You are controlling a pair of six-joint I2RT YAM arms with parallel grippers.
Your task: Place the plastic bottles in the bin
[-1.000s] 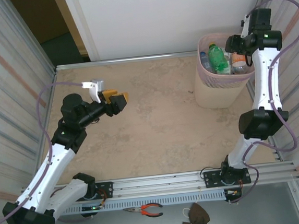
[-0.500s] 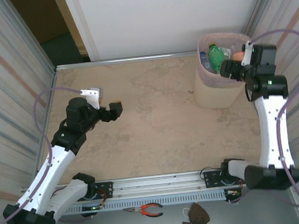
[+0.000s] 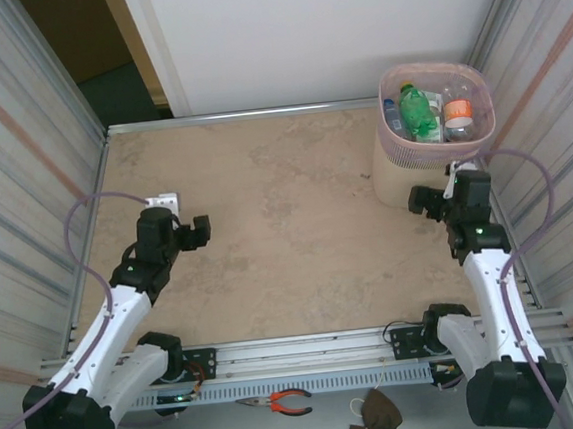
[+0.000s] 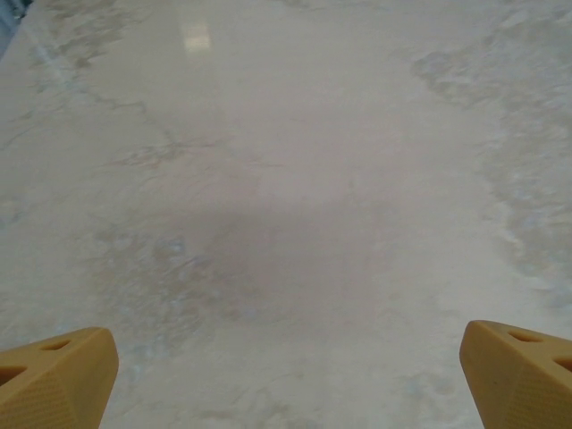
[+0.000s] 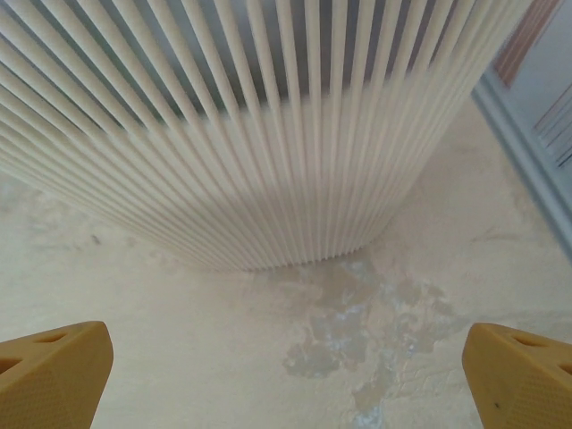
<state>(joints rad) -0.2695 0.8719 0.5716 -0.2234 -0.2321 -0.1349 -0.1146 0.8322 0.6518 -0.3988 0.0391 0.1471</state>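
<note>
The bin (image 3: pixel 404 176), a pale pink-beige ribbed wastebasket, stands at the far right of the table. Inside it lie plastic bottles: a green one (image 3: pixel 418 113), a clear one with an orange label (image 3: pixel 458 112) and a blue-capped one (image 3: pixel 392 113). My right gripper (image 3: pixel 433 196) is low by the bin's near side, open and empty; in the right wrist view its fingertips (image 5: pixel 54 371) frame the bin's ribbed wall (image 5: pixel 268 134). My left gripper (image 3: pixel 198 232) hangs open over bare table at the left, with its fingertips (image 4: pixel 58 375) wide apart and nothing between them.
Corrugated metal walls close in the table on the left (image 3: pixel 21 167) and right (image 3: pixel 550 131). A white panel (image 3: pixel 311 32) stands behind. Pliers (image 3: pixel 283 402) and a brown object (image 3: pixel 376 414) lie in front of the rail (image 3: pixel 299 352).
My right arm has come down from above the bin to its near side. My left arm has drawn back toward the near left. Both grippers have opened wider.
</note>
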